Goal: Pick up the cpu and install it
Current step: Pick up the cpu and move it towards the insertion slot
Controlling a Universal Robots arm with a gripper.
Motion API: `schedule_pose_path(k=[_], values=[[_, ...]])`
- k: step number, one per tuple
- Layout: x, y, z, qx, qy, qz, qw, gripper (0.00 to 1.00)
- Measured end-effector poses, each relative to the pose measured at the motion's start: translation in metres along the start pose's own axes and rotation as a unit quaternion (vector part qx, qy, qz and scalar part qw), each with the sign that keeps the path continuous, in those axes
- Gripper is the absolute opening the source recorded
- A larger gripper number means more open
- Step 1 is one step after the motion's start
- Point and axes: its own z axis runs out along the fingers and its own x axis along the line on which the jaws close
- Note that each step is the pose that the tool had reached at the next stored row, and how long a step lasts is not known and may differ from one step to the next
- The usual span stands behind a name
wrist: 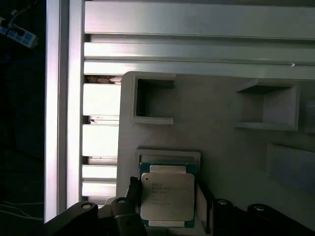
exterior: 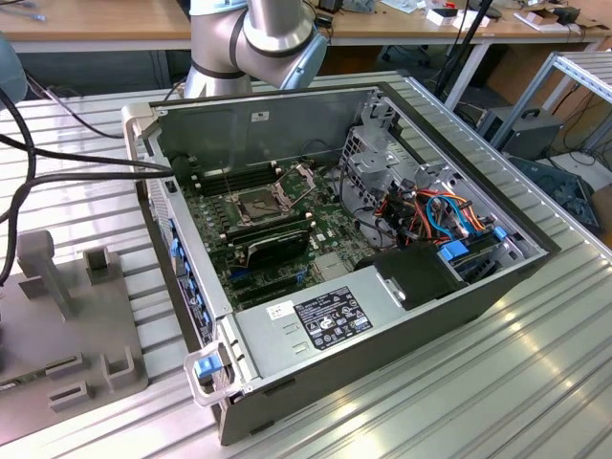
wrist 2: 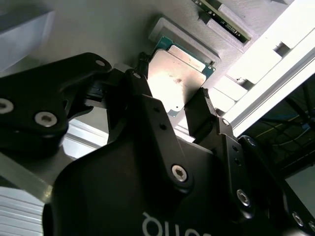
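Fingers [wrist 2: 140, 83] closed in to chip width, pads against two opposite edges of the cpu [wrist 2: 179, 78], seen in both wrist views. The cpu lies flat, metal lid up, in a shallow square pocket [wrist: 167, 154] of the grey fixture block [wrist: 221, 147]. Block sits on slatted aluminium tabletop [wrist: 197, 49]. Open computer case [exterior: 268, 124] stands beside the block.
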Motion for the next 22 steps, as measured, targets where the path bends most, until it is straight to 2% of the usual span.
schedule_pose_path(k=[4, 22], values=[[0.0, 0.0001, -0.0051, 0.0002, 0.0, 0.0, 1.0, 0.54], [0.0003, 0.0007, -0.0485, 0.0002, 0.0, 0.0, 1.0, 0.54]])
